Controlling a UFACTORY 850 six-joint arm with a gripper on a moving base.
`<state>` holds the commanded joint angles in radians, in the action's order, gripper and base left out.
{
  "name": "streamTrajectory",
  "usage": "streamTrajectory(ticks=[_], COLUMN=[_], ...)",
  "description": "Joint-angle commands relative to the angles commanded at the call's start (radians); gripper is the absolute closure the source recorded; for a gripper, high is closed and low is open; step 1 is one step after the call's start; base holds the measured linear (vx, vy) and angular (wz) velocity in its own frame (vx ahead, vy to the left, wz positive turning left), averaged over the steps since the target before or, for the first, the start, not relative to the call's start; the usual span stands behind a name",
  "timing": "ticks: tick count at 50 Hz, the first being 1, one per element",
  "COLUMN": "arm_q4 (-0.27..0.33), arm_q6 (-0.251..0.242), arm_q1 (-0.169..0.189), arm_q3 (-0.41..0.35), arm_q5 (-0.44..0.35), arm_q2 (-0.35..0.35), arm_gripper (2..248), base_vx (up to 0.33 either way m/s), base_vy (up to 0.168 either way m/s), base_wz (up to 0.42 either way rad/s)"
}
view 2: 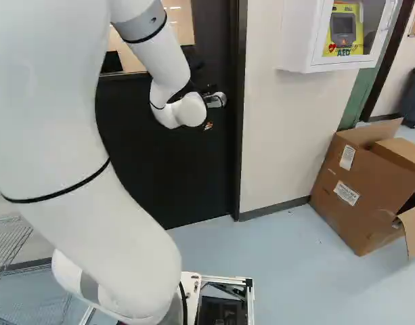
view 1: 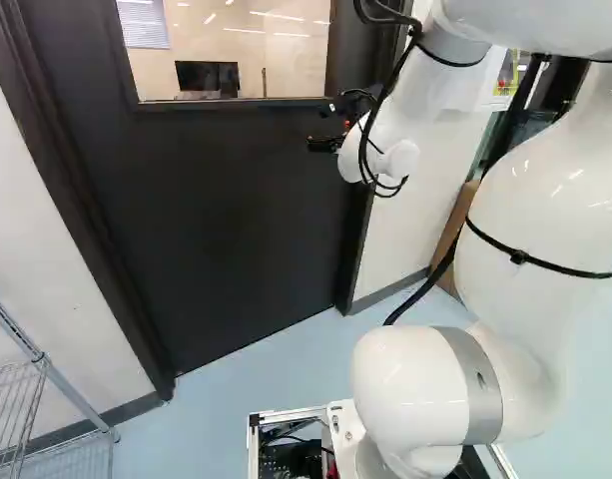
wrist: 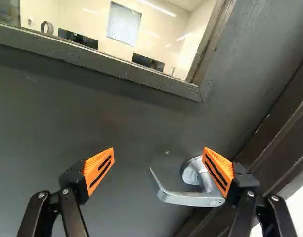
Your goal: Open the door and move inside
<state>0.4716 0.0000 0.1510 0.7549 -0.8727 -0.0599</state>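
"Closest in, how's the pincer [view 1: 321, 127]?"

"Spread wide; in the wrist view one orange pad [wrist: 218, 170] overlaps the lever [wrist: 183, 197]. Contact, I can't tell."

"And the door [view 1: 226, 200]?"

"Closed, just beyond."

"Labels?"

"White ones on the carton [view 2: 363, 210], readable device [view 2: 344, 30] lettering in the wall cabinet [view 2: 298, 40]. Only the right base view shows those, and the far bin [view 2: 413, 101]."

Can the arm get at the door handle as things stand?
Probably yes: the gripper is open and the handle shows mostly between its fingers. One finger overlaps the handle's edge, so a sideways shift may help; nothing else visibly blocks it.
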Motion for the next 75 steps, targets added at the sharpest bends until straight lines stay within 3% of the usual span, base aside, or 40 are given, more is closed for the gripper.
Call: streamTrajectory(ticks=[75], arm_q4=[0.000], arm_q6=[0.000], arm_q1=[0.000], arm_q3=[-0.033], arm_q5=[0.000], arm_q2=[-0.121], arm_gripper=[3], base_vx=[0.000], base_vy=[0.000], base_wz=[0.000])
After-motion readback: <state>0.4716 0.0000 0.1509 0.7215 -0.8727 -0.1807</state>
